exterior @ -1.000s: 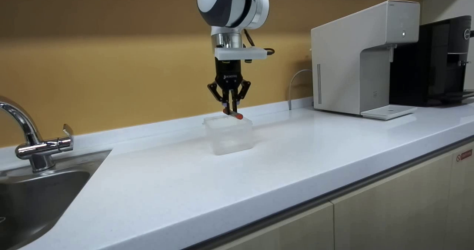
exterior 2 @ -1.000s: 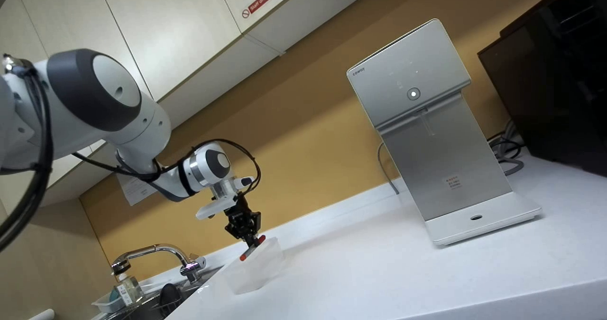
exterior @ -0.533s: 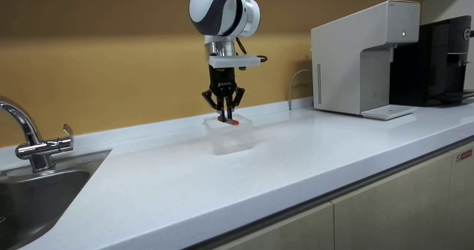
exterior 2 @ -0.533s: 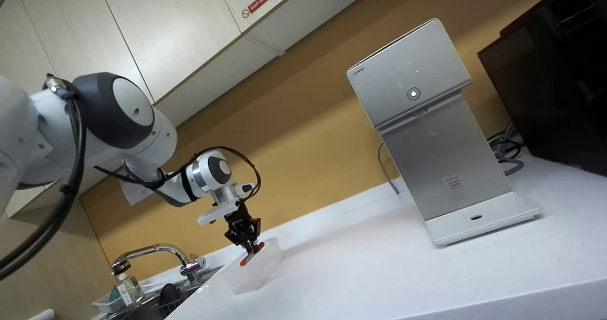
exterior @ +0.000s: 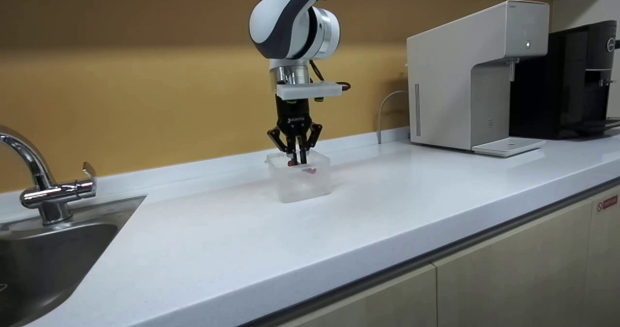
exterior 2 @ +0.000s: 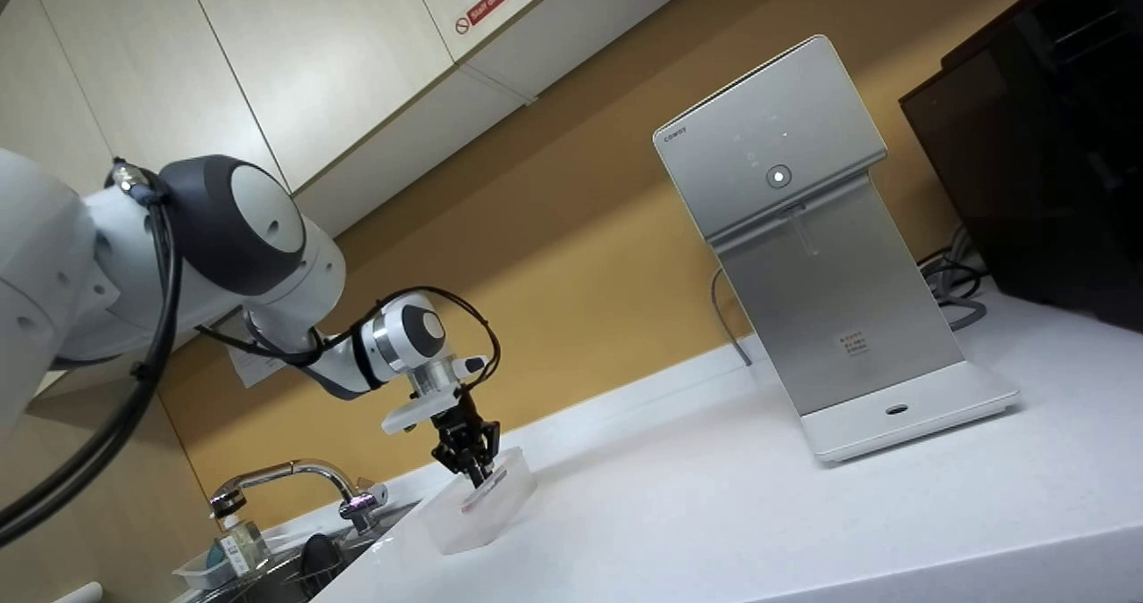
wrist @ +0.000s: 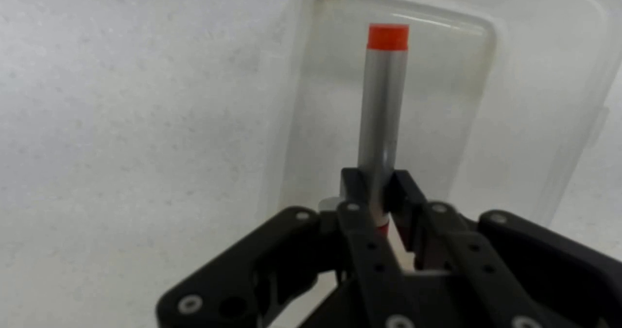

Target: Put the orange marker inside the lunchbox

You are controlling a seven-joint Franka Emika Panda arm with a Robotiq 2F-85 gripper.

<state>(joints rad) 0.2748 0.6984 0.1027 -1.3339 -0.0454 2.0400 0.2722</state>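
a gripper clasped an orange marker within the walls of a lunchbox on a white counter, between a tap at left and a water dispenser at right. in an exterior view, the marker's near end showed red through the lunchbox's near wall, just below the rim. the wrist view found both fingers pressed to the grey barrel, its longer stretch free ahead of them, roughly in line with the side walls and seemingly closer to the left one in that view. whether it touched the lunchbox floor could not be told.

the step in hand appeared to be the lowering before release, the task nearly done. doing it well called for a slow, straight descent, with both marker ends inside the walls and the gripper's broad knuckles off them; a slight shift right, in the wrist view, would likely even the margins. the fingers were best parted low and only a little, since a round barrel would probably roll if dropped, and a wide spread could shove what looked a light lunchbox.
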